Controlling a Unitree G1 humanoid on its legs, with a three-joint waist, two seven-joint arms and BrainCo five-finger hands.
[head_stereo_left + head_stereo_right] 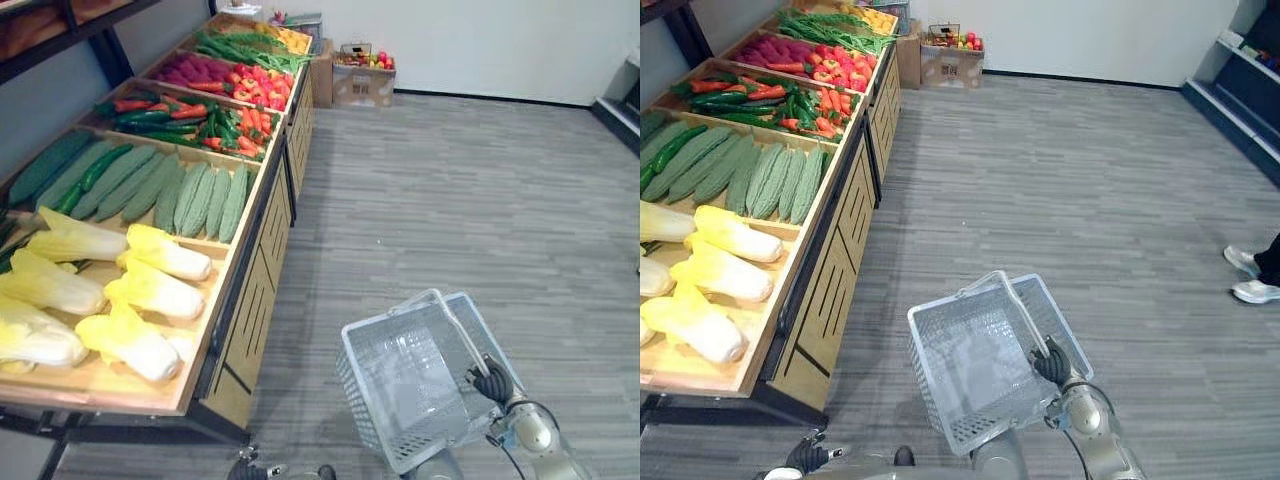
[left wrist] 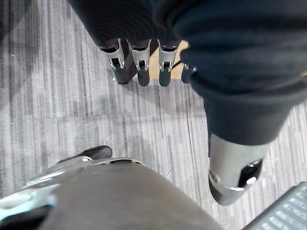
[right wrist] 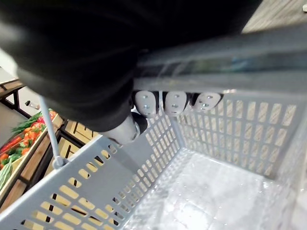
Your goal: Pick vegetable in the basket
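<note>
Right robot hand (image 1: pixel 1052 365) clamped round the handle (image 1: pixel 1025 315) keeps the empty basket (image 1: pixel 940 395) open-side up for loading. Left robot hand (image 2: pixel 140 60) hangs free, fingers relaxed and apart. Vegetables (image 1: pixel 160 295) lie unpicked in the stand's bins.

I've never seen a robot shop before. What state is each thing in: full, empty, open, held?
basket: empty, carried by its handle.
right hand: fingers curled round the handle.
left hand: fingers straight, holding nothing.
vegetable stand: bins full of vegetables.
cardboard box: open at the top, produce inside.
</note>
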